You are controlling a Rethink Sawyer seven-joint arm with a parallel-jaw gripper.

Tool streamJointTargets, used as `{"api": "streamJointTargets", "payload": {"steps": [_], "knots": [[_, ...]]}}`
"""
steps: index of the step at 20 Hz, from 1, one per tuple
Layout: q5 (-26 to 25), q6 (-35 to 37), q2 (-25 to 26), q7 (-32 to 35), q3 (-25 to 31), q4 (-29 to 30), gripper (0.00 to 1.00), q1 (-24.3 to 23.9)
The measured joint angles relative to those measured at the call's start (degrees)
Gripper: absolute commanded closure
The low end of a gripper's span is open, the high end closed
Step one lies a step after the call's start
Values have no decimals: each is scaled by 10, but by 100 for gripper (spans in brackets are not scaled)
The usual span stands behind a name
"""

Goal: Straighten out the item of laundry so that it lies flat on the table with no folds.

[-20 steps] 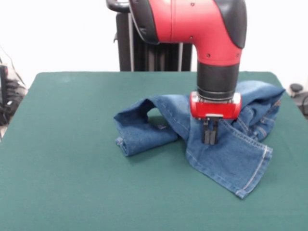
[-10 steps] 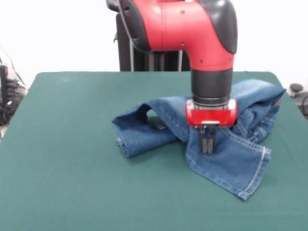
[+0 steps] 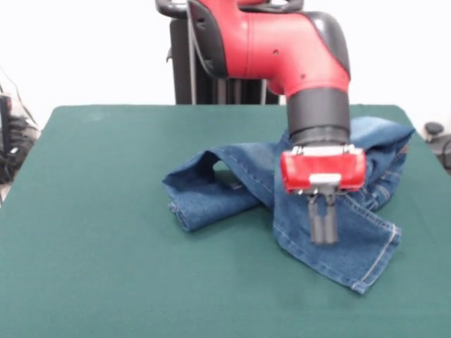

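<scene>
The small blue denim jeans (image 3: 211, 190) lie crumpled right of centre on the dark green table (image 3: 91, 232). One leg is folded over towards the left. The other leg (image 3: 366, 250) spreads towards the near right, its hem showing pale stitching. The waist part (image 3: 384, 137) is bunched up at the far right. My gripper (image 3: 323, 238) hangs from the red arm over the near-right leg. Its dark fingers (image 3: 318, 222) are pressed together with their tips above the denim.
The robot's black pedestal (image 3: 211, 84) stands behind the table's far edge. Dark equipment (image 3: 14, 134) sits off the table's left side, and a small dark object (image 3: 433, 130) lies off the right edge. The jeans' hem lies close to the table's right edge.
My gripper first drifted slightly left, then moved right and towards the camera. The near-right leg's hem shifted the same way, and the left fold slid a little left.
</scene>
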Motion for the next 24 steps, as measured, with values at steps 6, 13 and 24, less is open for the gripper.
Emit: {"api": "streamJointTargets", "payload": {"steps": [6,13,24], "knots": [[41,-157,-8,0,-30,11,100,29],[-9,37,-63,0,1,16,100,-22],[2,549,-106,0,100,37,100,-150]]}}
